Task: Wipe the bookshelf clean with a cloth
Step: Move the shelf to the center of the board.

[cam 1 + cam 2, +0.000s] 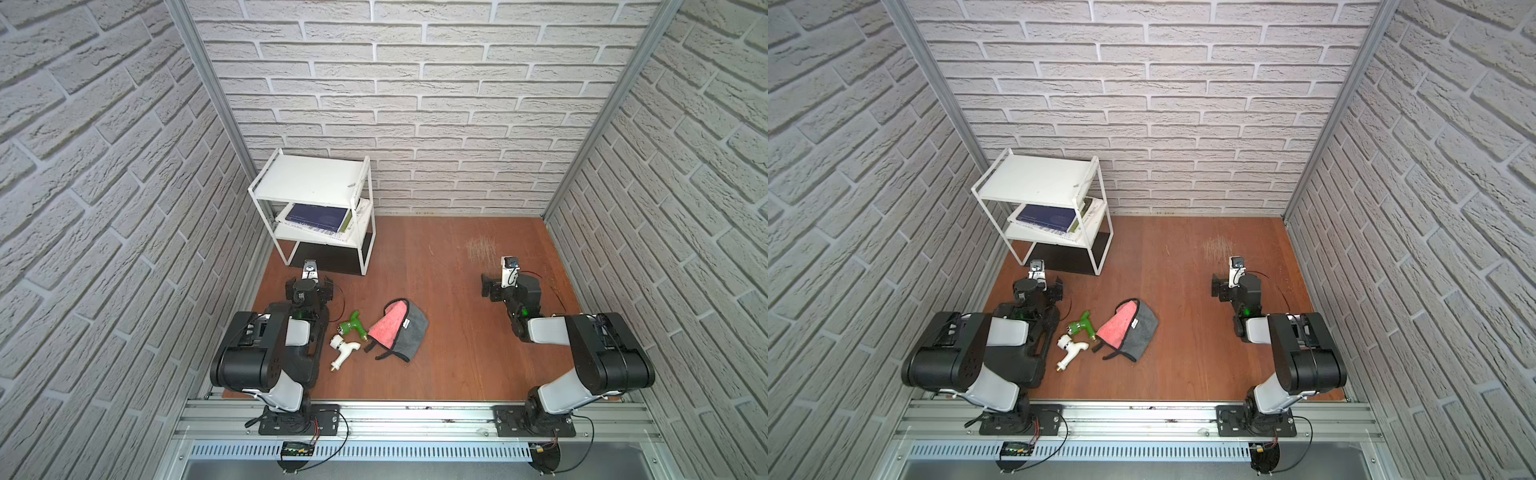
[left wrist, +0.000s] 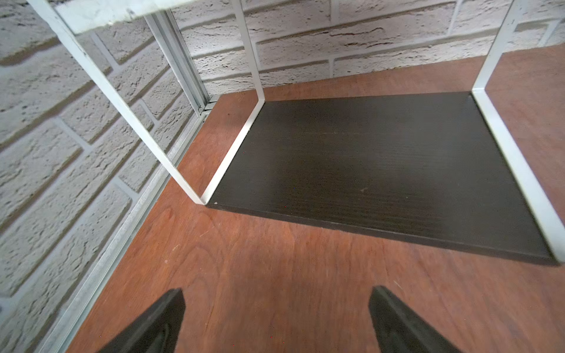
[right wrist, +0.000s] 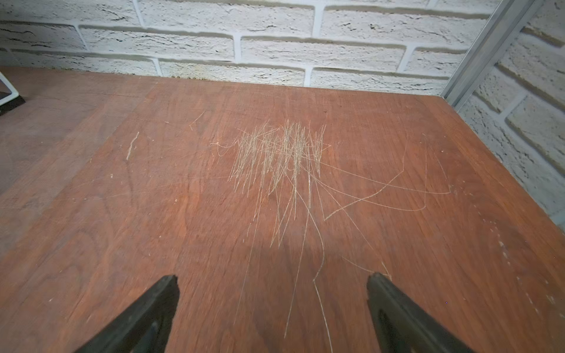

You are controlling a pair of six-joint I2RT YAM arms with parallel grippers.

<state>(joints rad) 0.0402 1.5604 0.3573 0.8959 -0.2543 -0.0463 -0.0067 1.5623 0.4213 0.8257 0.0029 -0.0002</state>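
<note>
In a top view: left hand [image 1: 309,284] spread wide, empty, just short of small white three-tier bookshelf [image 1: 311,178]; floppy grey-and-pink cloth [image 1: 400,332] on brown wooden bench [image 1: 457,353], nearer the robot and right of that hand. Left wrist: bookshelf [image 2: 382,171] directly ahead. Right wrist: right hand [image 3: 275,278] gaping, empty.

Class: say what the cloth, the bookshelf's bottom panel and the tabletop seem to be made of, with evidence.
Cloth: soft fabric, perhaps microfibre; it lies crumpled, fuzzy pink and grey.
Bottom panel: matt dark wood-look board; fine grain lines.
Tabletop: reddish wood or veneer; grain, pale scratches.
</note>
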